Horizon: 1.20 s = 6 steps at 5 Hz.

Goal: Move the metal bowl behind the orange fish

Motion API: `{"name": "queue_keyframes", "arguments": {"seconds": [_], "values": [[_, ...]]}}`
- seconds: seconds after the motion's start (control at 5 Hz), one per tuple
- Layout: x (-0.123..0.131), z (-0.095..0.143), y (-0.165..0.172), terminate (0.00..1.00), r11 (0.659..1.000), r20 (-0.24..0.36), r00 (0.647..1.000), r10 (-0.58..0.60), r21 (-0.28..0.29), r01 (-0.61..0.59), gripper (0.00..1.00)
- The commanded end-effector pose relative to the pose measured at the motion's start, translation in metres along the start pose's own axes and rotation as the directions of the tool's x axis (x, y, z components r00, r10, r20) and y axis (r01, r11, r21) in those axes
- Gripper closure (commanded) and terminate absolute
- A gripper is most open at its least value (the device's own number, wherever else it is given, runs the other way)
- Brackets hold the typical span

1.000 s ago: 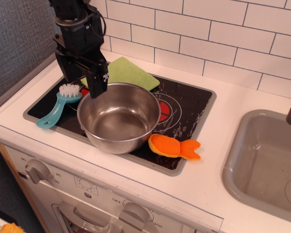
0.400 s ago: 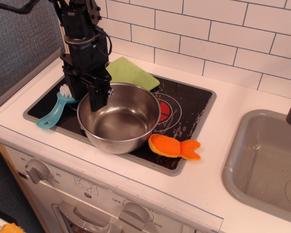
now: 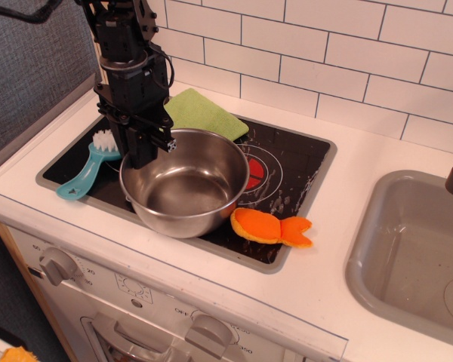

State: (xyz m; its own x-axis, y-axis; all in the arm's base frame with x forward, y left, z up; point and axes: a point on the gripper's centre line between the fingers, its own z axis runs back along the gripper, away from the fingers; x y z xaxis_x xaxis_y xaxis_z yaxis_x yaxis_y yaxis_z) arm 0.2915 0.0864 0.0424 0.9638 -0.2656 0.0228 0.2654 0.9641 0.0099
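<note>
One metal bowl (image 3: 185, 181) sits on the black cooktop (image 3: 302, 162), toward its near-left part, with the orange fish (image 3: 270, 227) just to the right of its near edge, seemingly touching the bowl's wall. So the bowl is beside the fish, not yet behind it. My gripper (image 3: 145, 147) now stands at the bowl's far-left rim; a second ago it hung a little higher and one finger showed clearly over the rim, whereas now it has dropped and the fingers pinch the rim. They have closed on the metal. I judge this to be the grasp step, with lift and carry to come. The bowl must go right and far, onto the cooktop behind the fish. Around it lie the green cloth (image 3: 204, 111) at the far side and the blue brush (image 3: 90, 167) to the left, close by my arm; the grey sink (image 3: 408, 256) is well apart on the right.
</note>
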Motion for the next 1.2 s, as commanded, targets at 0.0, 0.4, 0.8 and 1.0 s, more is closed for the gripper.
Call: {"name": "queue_keyframes", "arguments": {"seconds": [0.0, 0.4, 0.8, 1.0], "values": [[0.006, 0.027, -0.004, 0.0, 1.0, 0.079, 0.997, -0.013, 0.026, 0.011, 1.0], [0.069, 0.09, -0.044, 0.0, 0.987, 0.32, 0.938, -0.134, -0.045, 0.157, 1.0], [0.129, 0.065, -0.073, 0.0, 0.958, 0.281, 0.929, -0.239, -0.085, 0.272, 1.0], [0.135, 0.039, -0.063, 0.0, 0.965, 0.202, 0.951, -0.235, -0.067, 0.252, 1.0]]}}
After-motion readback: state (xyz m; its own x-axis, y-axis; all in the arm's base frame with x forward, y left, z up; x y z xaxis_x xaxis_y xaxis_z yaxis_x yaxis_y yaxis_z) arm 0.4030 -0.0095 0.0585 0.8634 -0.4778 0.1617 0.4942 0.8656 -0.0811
